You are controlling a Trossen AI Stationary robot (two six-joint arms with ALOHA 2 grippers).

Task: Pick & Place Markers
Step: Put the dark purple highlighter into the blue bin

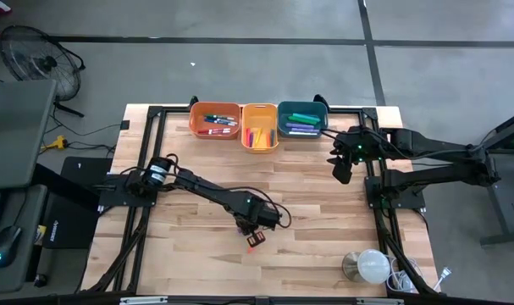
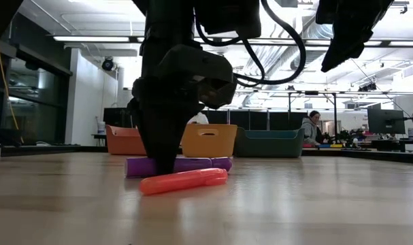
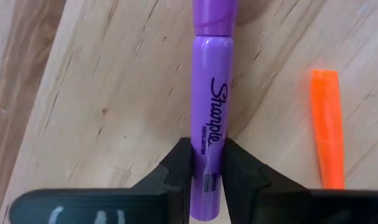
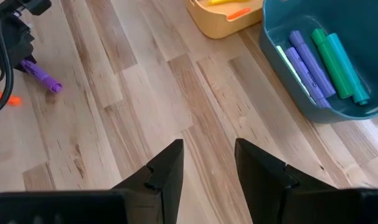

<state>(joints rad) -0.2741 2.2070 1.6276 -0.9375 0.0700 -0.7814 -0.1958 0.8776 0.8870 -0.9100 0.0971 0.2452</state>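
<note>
A purple marker (image 3: 208, 93) lies flat on the wood table, and my left gripper (image 3: 206, 150) points down with its fingers closed on either side of it. The low view shows that purple marker (image 2: 192, 164) behind an orange marker (image 2: 184, 180), which also lies flat, just on the near side of it. The orange marker (image 1: 255, 241) sits just nearer than my left gripper (image 1: 255, 225). My right gripper (image 4: 208, 149) is open and hangs above bare table near the teal bin (image 1: 302, 121), touching nothing. More markers lie in the three bins. My left gripper pinches the purple marker's barrel (image 3: 207, 134) between its two fingers, below the printed lettering and away from the capped end. The fingers (image 2: 167, 153) come from above, pointing down, and lie across the marker. The marker lies level on the table.
An orange bin (image 1: 215, 120), a yellow bin (image 1: 259, 127) and the teal bin stand in a row at the far edge. A white domed object (image 1: 371, 265) sits at the near right corner. Bare wood lies between the arms. A person (image 2: 309, 127) sits in the room beyond.
</note>
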